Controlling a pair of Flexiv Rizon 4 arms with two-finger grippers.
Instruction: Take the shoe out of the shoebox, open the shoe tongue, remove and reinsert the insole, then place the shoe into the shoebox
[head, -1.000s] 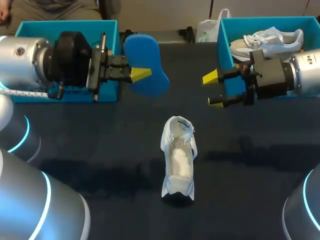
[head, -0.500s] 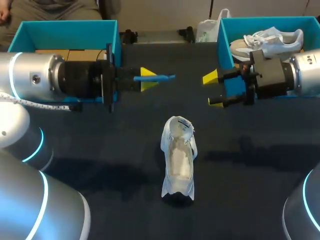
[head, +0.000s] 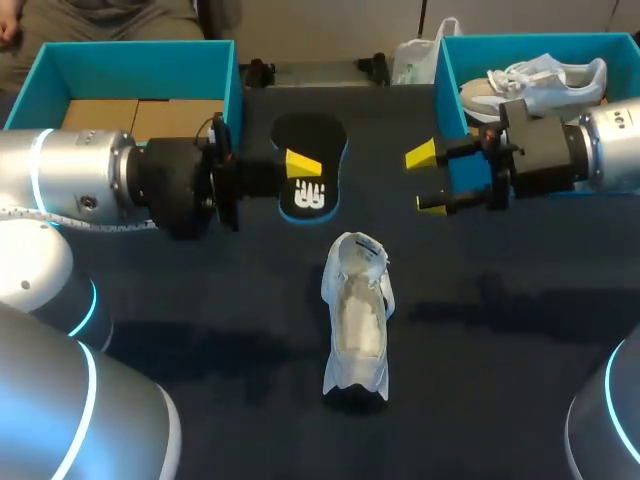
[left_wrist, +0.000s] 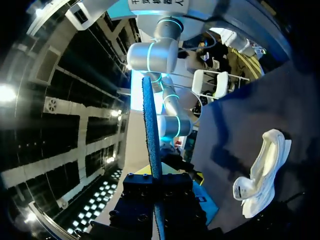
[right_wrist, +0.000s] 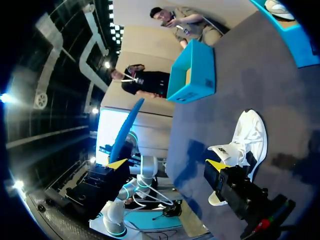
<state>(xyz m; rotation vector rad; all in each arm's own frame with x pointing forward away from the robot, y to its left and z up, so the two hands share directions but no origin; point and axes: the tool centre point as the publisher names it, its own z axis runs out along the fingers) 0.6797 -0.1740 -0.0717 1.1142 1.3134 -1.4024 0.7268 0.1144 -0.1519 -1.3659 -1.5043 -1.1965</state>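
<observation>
The shoe (head: 356, 318) lies on the middle of the desk (head: 200, 330), opening upward, nearer than both arms. Our left end effector (head: 298, 165) is clamped on the insole (head: 314, 138), dark foot side turned upward; our right end effector (head: 425, 180) hangs spread apart, empty. We judge reinsertion is next: keep the insole foot-side up, match toe to toe, and slide it in while the right steadies the shoe. We leave the insole's white logo (head: 308, 197) unread; the tongue label (head: 368, 245) is too small to read.

the dark table (head: 200, 300) bears a white shoe (head: 357, 320) before the gap between left gripper (head: 302, 170) and right gripper (head: 425, 180), left box (head: 135, 55) and right box (head: 550, 45) behind them.
</observation>
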